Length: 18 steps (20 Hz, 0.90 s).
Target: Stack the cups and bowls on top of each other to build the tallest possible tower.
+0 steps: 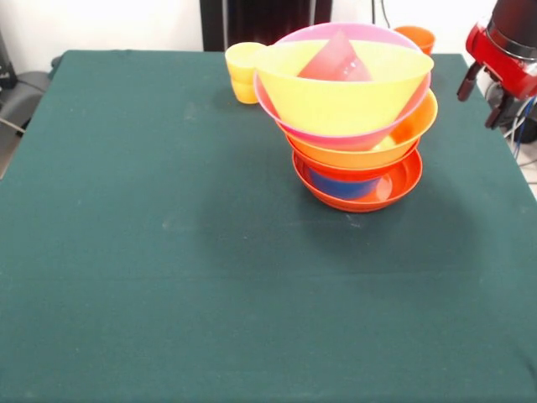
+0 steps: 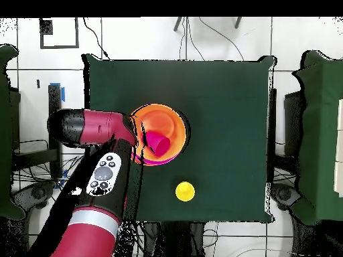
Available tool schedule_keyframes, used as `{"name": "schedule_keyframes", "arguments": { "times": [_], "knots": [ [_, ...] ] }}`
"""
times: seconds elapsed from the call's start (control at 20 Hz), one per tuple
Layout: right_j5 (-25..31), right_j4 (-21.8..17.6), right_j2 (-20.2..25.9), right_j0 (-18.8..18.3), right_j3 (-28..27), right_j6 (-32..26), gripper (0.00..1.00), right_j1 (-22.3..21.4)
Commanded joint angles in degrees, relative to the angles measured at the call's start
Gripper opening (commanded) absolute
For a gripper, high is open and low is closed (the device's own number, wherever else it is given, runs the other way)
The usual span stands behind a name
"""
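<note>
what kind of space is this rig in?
Likely a robotics lab. A green-clothed table holds only the tower, a yellow cup and an orange cup, cables trail over a tiled floor, and the arm stands at one edge.

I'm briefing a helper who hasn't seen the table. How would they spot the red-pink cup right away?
Find the tower of nested bowls on the green table. Look into its top yellow bowl: the red-pink cup lies tilted inside. The yellow cup and orange cup stand on the cloth instead.
</note>
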Motion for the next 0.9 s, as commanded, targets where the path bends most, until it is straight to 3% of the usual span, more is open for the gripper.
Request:
{"name": "schedule_keyframes", "arguments": {
  "times": [0.05, 0.9],
  "knots": [
    [3.1, 1.4, 3.1, 0.6, -2.6, 9.7, 1.00, -0.7],
    [15.2, 1.2, 0.0, 1.1, -6.4, 10.6, 1.00, -9.5]
  ]
}}
